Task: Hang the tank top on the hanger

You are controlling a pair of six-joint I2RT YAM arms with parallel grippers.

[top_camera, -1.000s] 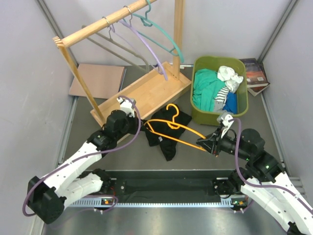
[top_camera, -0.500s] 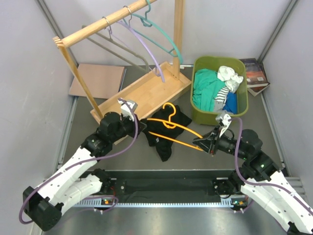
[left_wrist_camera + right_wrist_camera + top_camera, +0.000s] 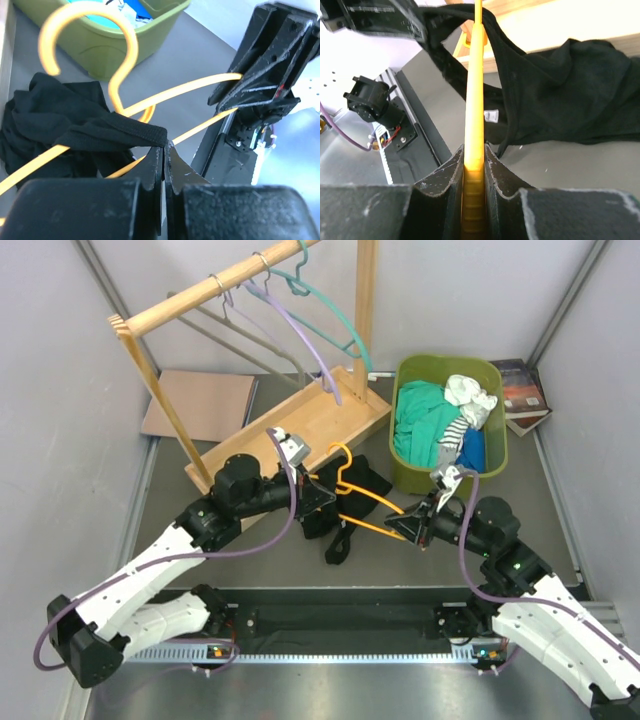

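1. Grey table (image 3: 400, 568), walled on three sides. A wooden rack (image 3: 300, 425) stands toward the far left corner, and a green bin (image 3: 447, 359) of mixed clothes toward the far right corner.
2. Tank top (image 3: 368, 480): black, mostly bunched at the middle of the table, just in front of the rack base. One strap is lifted clear and stretched toward the left edge, lying across a hanger arm.
3. Hanger (image 3: 372, 504): orange, raised off the table at a tilt over the garment, with its hook toward the far edge.
4. Left hand (image 3: 164, 150): fingers together, pinching the edge of the raised strap.
5. Right hand (image 3: 474, 152): clamped on the tip of one hanger arm, holding it up.
6. Step in hand, as judged: working the first strap over a hanger arm. Whether the strap is seated at the shoulder or only resting across the arm cannot be told.
7. Next move, as judged: let go of the strap with the left hand while the right hand keeps the hanger steady. The second strap is not yet on.
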